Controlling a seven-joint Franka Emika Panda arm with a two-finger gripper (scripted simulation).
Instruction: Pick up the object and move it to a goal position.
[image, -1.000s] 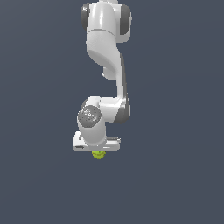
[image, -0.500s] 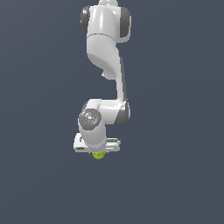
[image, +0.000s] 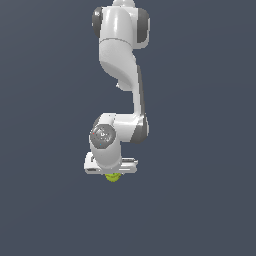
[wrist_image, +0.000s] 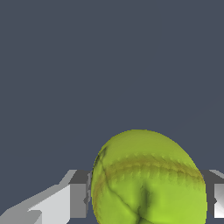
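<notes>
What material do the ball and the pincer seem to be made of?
Ball: looks like matte yellow-green felt or leather, with curved stitch-like seams and no shine; being a render, uncertain. Pincer: smooth white and grey shells, like painted plastic or metal, with flat faces and soft highlights.

A flat, dark slate-grey backdrop (image: 200, 125) is filling both the exterior and wrist views, running unbroken from edge to edge. It is showing no visible texture, seams or markings, and nothing else apart from the task's own items is appearing against it.
</notes>
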